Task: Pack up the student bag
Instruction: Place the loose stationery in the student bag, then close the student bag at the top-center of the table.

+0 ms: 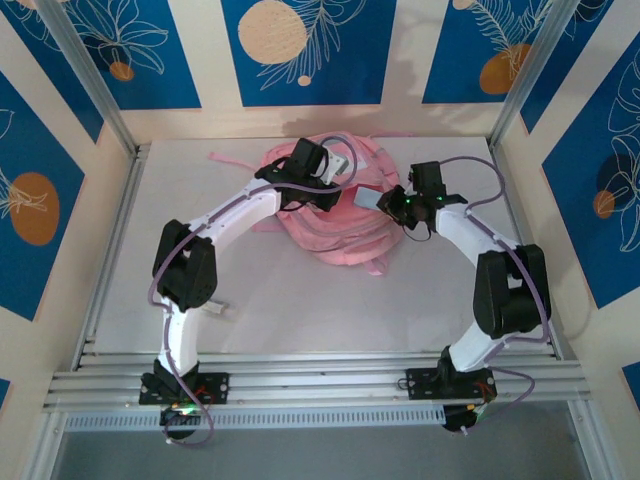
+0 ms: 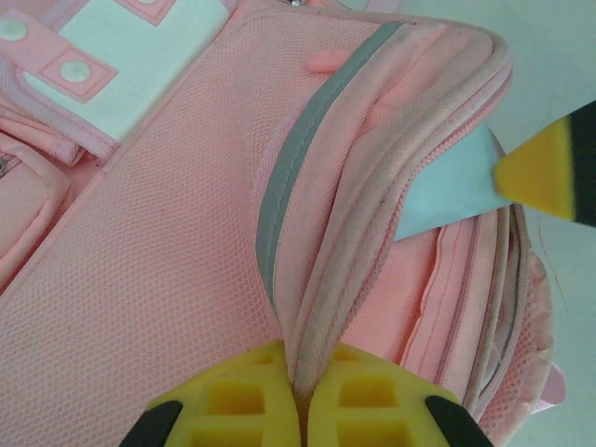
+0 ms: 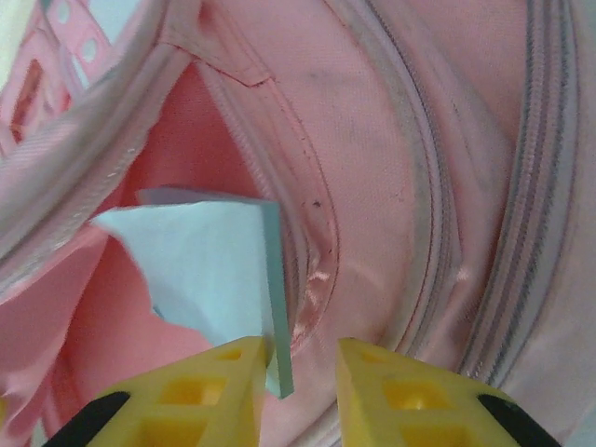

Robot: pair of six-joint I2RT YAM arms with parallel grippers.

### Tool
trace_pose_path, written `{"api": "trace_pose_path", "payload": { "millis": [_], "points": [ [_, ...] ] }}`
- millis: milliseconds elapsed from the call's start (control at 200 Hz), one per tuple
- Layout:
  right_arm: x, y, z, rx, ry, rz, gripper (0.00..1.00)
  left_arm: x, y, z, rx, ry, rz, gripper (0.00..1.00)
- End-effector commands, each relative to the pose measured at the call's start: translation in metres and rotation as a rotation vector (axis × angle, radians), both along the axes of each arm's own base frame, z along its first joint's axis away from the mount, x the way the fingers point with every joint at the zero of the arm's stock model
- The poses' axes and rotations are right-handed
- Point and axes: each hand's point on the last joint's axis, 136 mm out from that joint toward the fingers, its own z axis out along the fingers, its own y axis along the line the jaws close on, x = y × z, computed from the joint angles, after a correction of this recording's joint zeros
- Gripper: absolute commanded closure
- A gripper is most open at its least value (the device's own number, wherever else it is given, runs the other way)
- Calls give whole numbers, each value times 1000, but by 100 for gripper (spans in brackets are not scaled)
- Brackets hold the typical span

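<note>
The student bag (image 1: pixel 320 225), a big pink backpack, lies at the middle back of the table. My left gripper (image 2: pixel 300 368) is shut on the raised pink zipper rim of the bag (image 2: pixel 168 242), holding its mouth up. A thin pale blue flat book (image 3: pixel 209 261) stands partly inside the bag's opening (image 3: pixel 372 140). My right gripper (image 3: pixel 303 358) is at that opening, open. The book's edge rests against one finger and a clear gap separates it from the other. From above, the book (image 1: pixel 368 198) sits just left of the right gripper (image 1: pixel 392 203), with the left gripper (image 1: pixel 335 170) further to the left.
A loose pink strap (image 1: pixel 225 158) trails onto the table at the back left. Patterned walls and aluminium posts (image 1: pixel 90 80) box the table in on three sides. Bare tabletop (image 1: pixel 300 310) lies between the bag and the arm bases.
</note>
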Motion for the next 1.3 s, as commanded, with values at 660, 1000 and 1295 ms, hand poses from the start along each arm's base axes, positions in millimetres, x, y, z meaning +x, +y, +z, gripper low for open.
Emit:
{"api": "trace_pose_path", "payload": {
  "millis": [660,1000,1295],
  "points": [
    [39,87,6,140,-4,126,98,0,3,55,-99,-119,-11,100],
    [-14,65,41,31,-55,146,58,0,36,48,-7,-107,144,37],
    [-81,66,33,-136,-54,231,5,-57,120,13,113,32,366,0]
  ]
}}
